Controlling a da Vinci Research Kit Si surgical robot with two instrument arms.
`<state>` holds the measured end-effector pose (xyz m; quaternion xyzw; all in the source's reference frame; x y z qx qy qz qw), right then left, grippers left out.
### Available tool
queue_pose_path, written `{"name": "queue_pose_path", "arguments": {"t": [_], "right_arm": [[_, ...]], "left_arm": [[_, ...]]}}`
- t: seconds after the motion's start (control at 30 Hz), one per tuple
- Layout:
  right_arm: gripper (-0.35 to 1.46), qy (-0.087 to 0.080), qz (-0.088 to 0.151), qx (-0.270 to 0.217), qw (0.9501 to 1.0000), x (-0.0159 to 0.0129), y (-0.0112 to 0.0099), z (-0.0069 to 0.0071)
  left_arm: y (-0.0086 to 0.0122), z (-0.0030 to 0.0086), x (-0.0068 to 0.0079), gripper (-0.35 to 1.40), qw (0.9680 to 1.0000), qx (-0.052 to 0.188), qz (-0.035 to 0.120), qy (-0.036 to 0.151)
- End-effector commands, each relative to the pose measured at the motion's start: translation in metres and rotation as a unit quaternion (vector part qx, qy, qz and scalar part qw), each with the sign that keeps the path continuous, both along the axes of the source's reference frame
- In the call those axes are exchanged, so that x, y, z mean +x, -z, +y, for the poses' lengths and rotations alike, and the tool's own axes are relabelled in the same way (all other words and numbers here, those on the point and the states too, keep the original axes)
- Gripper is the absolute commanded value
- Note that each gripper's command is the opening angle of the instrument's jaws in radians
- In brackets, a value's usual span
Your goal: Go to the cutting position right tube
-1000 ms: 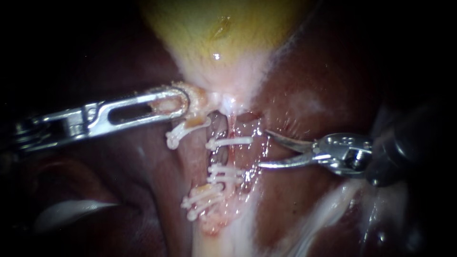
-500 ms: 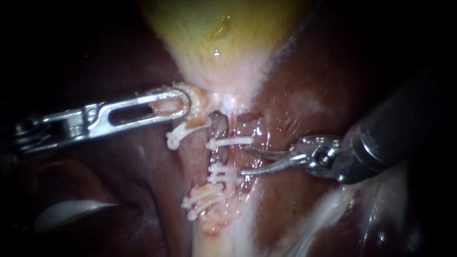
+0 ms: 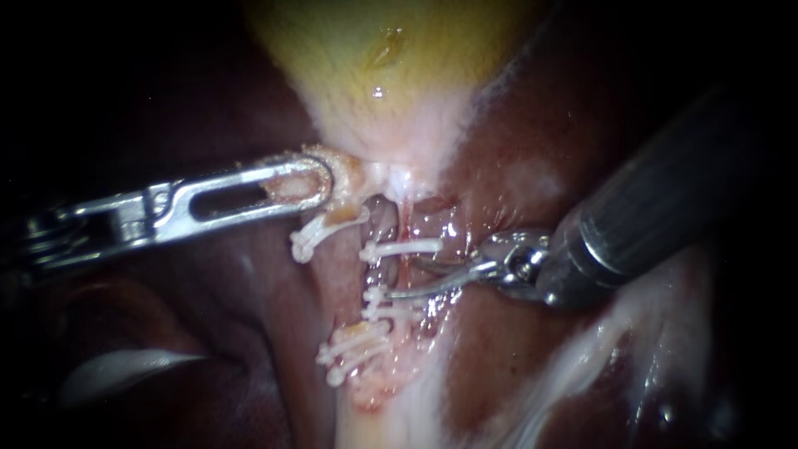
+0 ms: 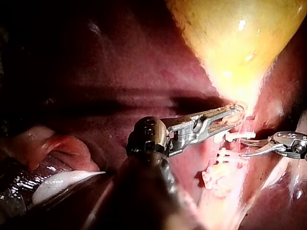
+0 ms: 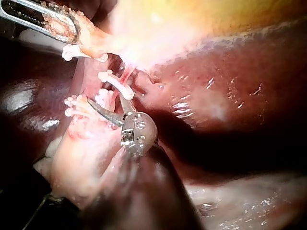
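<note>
The silver, slotted left instrument (image 3: pixel 312 181) has its hand clamped, both jaws gripping the pale neck of the yellow gallbladder (image 3: pixel 382 66). The pink right tube (image 3: pixel 397 270) lies between white plastic clips (image 3: pixel 403 247), inside the parted curved blades of the steel right instrument (image 3: pixel 407 278).

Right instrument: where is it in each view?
Endoscope view: right instrument comes in from upper right, jaws open beside the white clips.
Left wrist view: the second instrument, jaws beside the same clips.
Right wrist view: comes in from the bottom edge, jaws mid-picture.
Shared landmark: the white clips.
</note>
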<state>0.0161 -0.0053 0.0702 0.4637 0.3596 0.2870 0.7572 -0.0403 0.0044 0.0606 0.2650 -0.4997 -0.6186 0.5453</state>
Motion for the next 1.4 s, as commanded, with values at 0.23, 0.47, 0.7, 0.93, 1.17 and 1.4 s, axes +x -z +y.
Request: {"name": "queue_pose_path", "arguments": {"t": [0.23,0.47,0.7,0.93,1.17,1.4], "right_arm": [[1.38,-0.007,0.028,0.006,0.9996,0.0007,-0.0002,0.0001],[1.4,-0.011,0.072,0.012,0.9973,0.0016,-0.0005,0.0004],[1.4,-0.011,0.111,0.019,0.9936,0.0017,-0.0007,0.0006],[1.41,0.001,0.155,0.028,0.9876,0.0015,-0.0004,0.0003],[1.38,-0.001,0.176,0.022,0.9842,0.0026,-0.0004,0.0004],[1.4,-0.013,0.214,-0.015,0.9766,0.0044,-0.0007,0.0004]], "left_arm": [[0.0,0.0,0.0,-0.35,1.0,0.0,0.0,0.0],[0.0,0.0,0.0,-0.35,1.0,0.0,0.0,0.0],[-0.0001,0.0,0.0001,-0.35,1.0,0.0,0.0,0.0],[-0.0004,0.0001,0.0002,-0.35,1.0,0.0,0.0,-0.001],[-0.0004,0.0001,0.0002,-0.35,1.0,0.0,0.0,-0.001],[-0.0005,0.0001,0.0002,-0.35,1.0,0.0,0.0,-0.001]]}}
